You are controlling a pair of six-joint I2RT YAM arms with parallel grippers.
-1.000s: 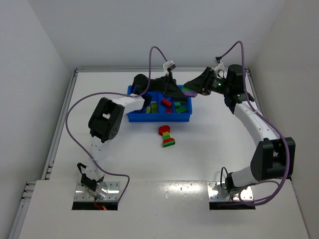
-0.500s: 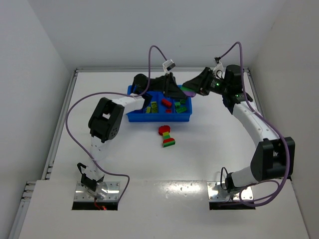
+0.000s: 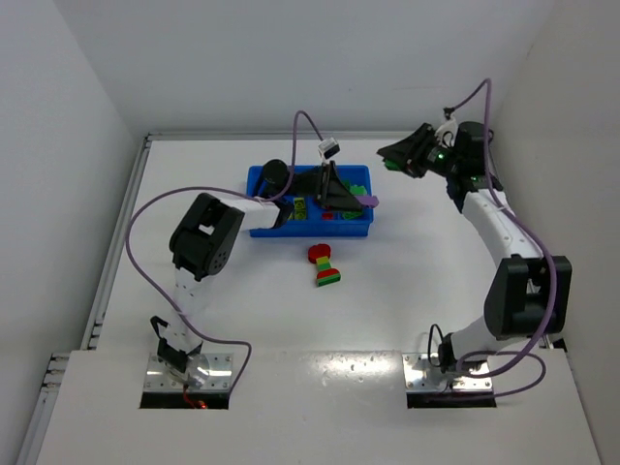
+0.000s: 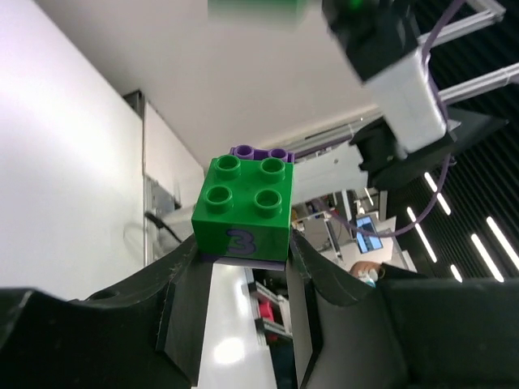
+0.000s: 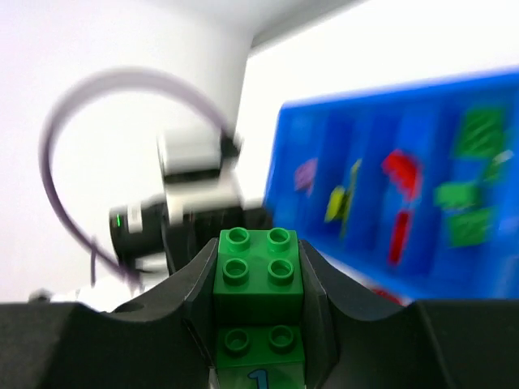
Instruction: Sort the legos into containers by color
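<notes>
Right pincer (image 5: 258, 318) withdrew — green brick (image 5: 258, 275) clamped.

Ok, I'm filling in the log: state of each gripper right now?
Left gripper: shut on a green-and-purple brick stack.
Right gripper: shut on green bricks.

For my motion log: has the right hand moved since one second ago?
Yes. The right hand has moved rightward and slightly back, from over the far right corner of the blue tray to clear of it.
</notes>
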